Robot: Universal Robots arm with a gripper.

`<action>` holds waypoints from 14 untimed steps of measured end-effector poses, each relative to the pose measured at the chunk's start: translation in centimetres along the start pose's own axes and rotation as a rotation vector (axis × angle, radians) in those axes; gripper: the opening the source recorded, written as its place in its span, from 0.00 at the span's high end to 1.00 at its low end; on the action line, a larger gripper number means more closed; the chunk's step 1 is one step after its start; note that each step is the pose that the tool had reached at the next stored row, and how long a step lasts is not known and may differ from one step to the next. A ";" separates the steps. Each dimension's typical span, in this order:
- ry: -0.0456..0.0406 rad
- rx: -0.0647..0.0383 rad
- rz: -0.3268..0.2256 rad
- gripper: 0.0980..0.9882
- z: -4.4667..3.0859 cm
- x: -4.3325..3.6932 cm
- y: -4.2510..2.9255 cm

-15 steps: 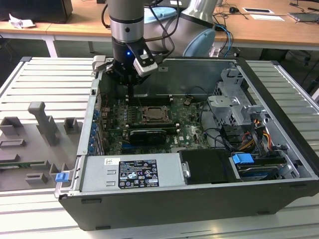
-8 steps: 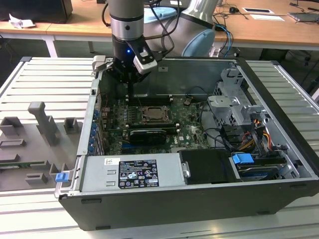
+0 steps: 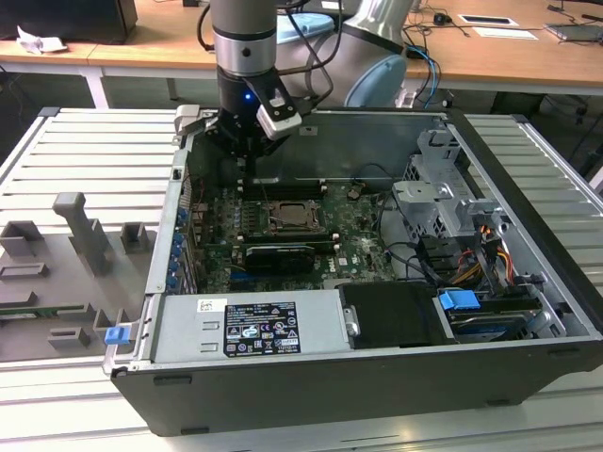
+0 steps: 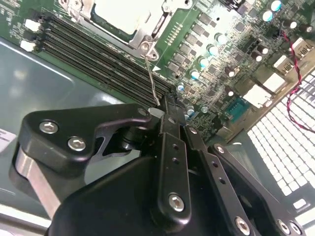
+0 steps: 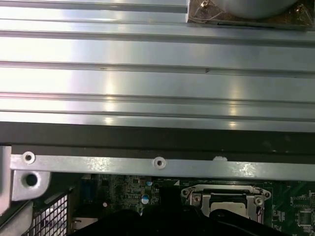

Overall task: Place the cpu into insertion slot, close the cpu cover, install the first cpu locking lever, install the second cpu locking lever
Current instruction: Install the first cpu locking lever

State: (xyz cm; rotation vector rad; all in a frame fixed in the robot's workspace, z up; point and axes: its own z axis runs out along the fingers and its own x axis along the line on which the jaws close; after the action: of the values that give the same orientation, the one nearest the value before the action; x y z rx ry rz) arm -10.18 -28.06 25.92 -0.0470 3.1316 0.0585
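Note:
My gripper (image 3: pixel 247 158) hangs over the back of the green motherboard, up and toward the exterior view's left of the insertion slot (image 3: pixel 297 218). In the second wrist view the cpu (image 4: pixel 120 14) lies in the slot, pale top showing through the silver cpu cover (image 4: pixel 143 35) lying flat on it. A thin wire locking lever (image 4: pixel 151 76) rises from the cover's corner. Its free end meets the tips of the gripper (image 4: pixel 165 105), which look shut on it. The first wrist view catches the slot (image 5: pixel 224 199) below the case's metal rail.
Long black memory slots (image 4: pixel 93 59) run beside the socket. A black card (image 3: pixel 278 254), the power supply (image 3: pixel 250 325) and a drive cage (image 3: pixel 443 202) fill the case. Its wall (image 3: pixel 179 188) stands close beside the gripper. Grey fixtures (image 3: pixel 80 226) sit outside on the ribbed table.

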 end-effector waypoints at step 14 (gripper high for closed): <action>0.0002 0.004 0.000 0.99 0.31 -4.83 -0.16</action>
State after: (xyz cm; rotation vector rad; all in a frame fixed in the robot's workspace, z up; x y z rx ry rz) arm -5.35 -28.06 25.65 -0.0470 3.1318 0.0516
